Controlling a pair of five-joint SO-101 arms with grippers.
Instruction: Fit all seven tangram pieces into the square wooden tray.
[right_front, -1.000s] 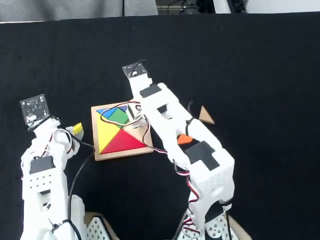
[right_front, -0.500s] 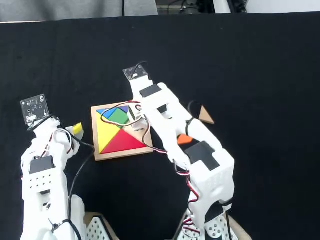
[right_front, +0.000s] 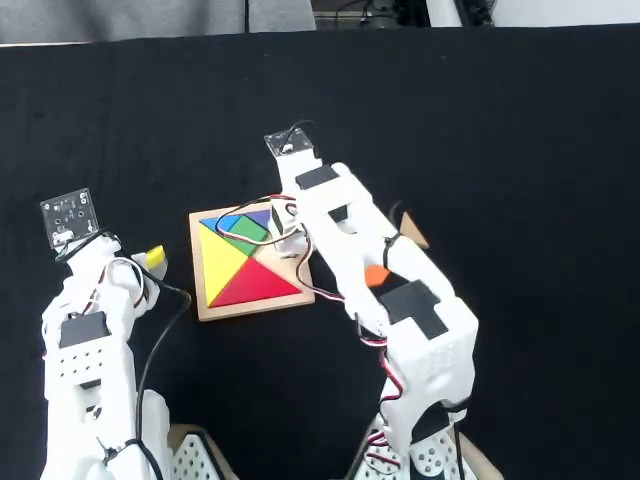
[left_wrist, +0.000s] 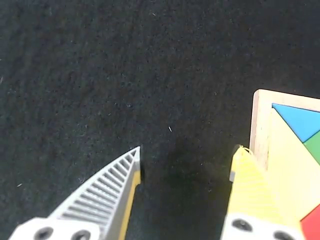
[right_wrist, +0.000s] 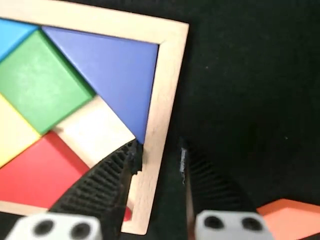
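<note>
Right end effector (right_wrist: 157, 157): fingers parted, astride the rim of the square wooden tray (right_wrist: 167, 90) on the right arm's side, one inside and one outside. It seems not to clamp the rim, though that is hard to judge.
Left end effector (left_wrist: 189, 150): released, empty, just beside the tray's opposite rim.
Step in hand: shifting the tray to the right with the right end effector. Lift straight clear of the rim so the light tray is not dragged askew.
Surface (right_front: 520, 120): black, matte, felt-like; pieces should slide little.
Tray: pale smooth wood with a raised border, lying between the arms.
Yellow triangle (right_front: 222, 262), red triangle (right_front: 262, 282): largest, flat, painted, seated.
Purple triangle (right_wrist: 117, 65), green square (right_wrist: 40, 85), blue piece (right_wrist: 12, 32): seated flush.
Bare pocket (right_wrist: 95, 130): unfilled.
Orange piece (right_wrist: 285, 215), tan triangle (right_front: 413, 238): loose outside the tray, sharp-cornered.
</note>
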